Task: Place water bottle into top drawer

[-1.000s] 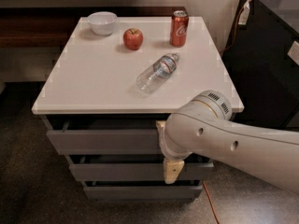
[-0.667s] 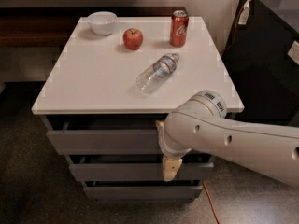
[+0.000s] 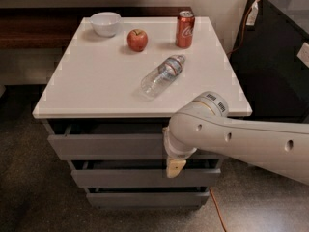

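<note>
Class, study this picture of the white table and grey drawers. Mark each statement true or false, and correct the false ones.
1. The water bottle lies on its side on the table. True.
2. The gripper is holding the water bottle. False: it hangs in front of the drawers, by the top drawer's lower edge, away from the bottle.
3. The apple sits between the bowl and the soda can. True.
4. The soda can is tipped over. False: it stands upright.

Noting white desk (image 3: 96, 86), grey top drawer (image 3: 106, 146) beneath. Seeing clear ribbed water bottle (image 3: 161, 75), grey-white label band, red trim. Spotting red soda can (image 3: 185, 29), red apple (image 3: 137, 39), white bowl (image 3: 105, 23). Finding tan gripper (image 3: 175, 168) hanging before grey lower drawers (image 3: 120, 179), on off-white arm (image 3: 251, 141). Catching orange cable (image 3: 218, 211) over speckled brown floor (image 3: 29, 187).
</note>
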Robot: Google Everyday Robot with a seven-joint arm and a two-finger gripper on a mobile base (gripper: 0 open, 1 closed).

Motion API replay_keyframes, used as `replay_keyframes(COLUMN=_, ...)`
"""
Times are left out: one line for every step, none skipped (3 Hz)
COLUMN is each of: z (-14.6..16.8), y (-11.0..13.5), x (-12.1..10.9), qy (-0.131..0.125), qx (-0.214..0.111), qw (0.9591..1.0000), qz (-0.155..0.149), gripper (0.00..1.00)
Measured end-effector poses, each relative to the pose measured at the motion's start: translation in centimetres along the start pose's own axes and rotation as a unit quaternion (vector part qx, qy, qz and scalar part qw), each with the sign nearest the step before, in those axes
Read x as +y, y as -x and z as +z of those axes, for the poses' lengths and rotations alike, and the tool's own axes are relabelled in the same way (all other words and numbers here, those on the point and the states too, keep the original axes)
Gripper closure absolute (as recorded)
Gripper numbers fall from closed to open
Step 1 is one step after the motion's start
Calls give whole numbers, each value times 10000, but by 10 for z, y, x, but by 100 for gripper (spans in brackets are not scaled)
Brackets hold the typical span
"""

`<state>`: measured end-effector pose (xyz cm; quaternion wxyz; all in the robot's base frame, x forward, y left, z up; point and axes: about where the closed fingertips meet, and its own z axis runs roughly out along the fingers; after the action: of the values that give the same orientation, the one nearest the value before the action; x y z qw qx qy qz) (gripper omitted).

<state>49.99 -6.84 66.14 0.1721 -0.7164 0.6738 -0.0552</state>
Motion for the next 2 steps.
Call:
replay_keyframes(z=3, y=-3, x=-7, qy=22, qx=32, qw=9999, qz=95, gripper=48)
replay_keyframes(z=-5, y=-3, x=-10, qy=11, qx=26, qw=9999, qz=110, gripper=79)
